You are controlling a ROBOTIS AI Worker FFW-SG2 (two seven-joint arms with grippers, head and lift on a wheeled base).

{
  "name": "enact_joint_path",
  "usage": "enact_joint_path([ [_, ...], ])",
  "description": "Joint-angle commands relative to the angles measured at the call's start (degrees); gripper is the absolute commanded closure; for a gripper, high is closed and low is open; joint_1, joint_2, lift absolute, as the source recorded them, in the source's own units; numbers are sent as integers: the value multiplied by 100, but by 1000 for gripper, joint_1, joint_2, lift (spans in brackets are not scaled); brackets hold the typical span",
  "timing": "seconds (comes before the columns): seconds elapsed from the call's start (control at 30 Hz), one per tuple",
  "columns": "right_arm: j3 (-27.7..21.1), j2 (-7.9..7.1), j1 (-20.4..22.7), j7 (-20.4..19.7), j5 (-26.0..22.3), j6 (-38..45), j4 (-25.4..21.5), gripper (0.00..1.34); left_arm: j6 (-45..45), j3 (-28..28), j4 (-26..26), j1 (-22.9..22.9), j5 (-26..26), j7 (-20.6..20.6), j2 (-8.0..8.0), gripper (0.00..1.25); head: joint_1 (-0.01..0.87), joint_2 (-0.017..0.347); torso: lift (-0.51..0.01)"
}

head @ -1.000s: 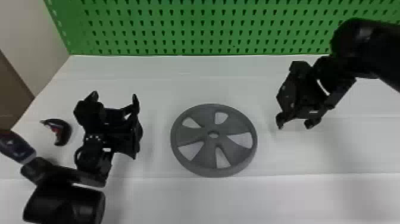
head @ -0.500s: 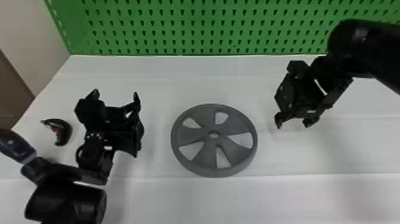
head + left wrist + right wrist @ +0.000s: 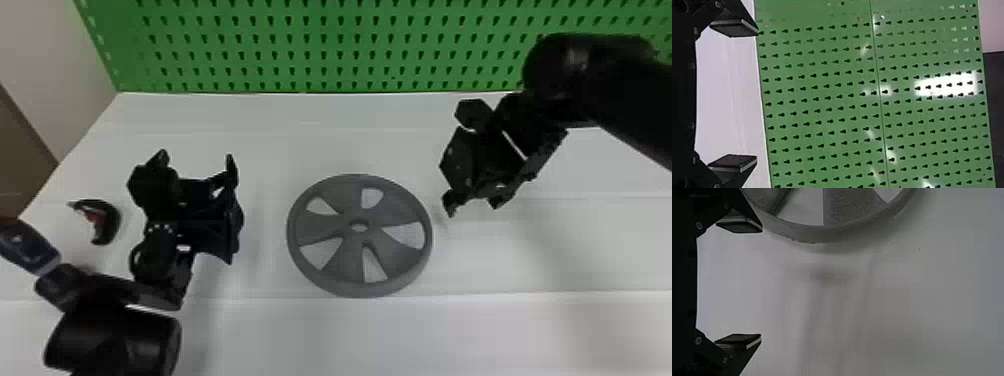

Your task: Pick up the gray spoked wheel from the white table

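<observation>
The gray spoked wheel (image 3: 327, 230) lies flat on the white table (image 3: 330, 340) in the middle of the head view; part of its rim (image 3: 817, 235) shows in the right wrist view. My right gripper (image 3: 472, 207) hangs above the table just to the wheel's right, not touching it; in its wrist view the right gripper (image 3: 761, 284) is open with nothing between its fingers. Left of the wheel waits my left gripper (image 3: 196, 157), pointing toward the back; in its wrist view the left gripper (image 3: 756, 97) is open and holds nothing.
A green pegboard (image 3: 300, 45) rises along the table's back edge. A small black and red object (image 3: 107, 222) lies left of my left gripper, and a dark blue-gray item (image 3: 30, 247) shows at the left edge.
My right gripper has shifted slightly left, closer to the wheel. The left arm is almost unmoved, and the wheel keeps its place.
</observation>
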Motion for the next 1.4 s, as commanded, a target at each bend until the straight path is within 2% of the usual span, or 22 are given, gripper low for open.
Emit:
enact_joint_path([
  [0.0, 202, 40, -2, -2, -243, -29, -208, 300, 0, -4, 0, -9, -7, 10, 0, 145, 806, 44, -98],
  [0.47, 650, 102, -46, 16, -630, -205, -525, 300, 0, -13, 9, -18, 10, 28, 0, 145, 806, 44, -98],
  [1.07, 650, 119, -29, 130, -639, -249, -533, 300, 0, 5, 9, -9, 54, 36, 0, 145, 806, 44, -98],
  [1.23, 553, 198, -20, 130, -559, -161, -428, 300, 0, 14, 9, -1, 63, 36, 0, 145, 806, 44, -98],
  [1.37, 167, 330, 42, 121, -269, 41, -199, 300, 0, 14, 9, 8, 72, 36, 0, 145, 806, 44, -98],
])
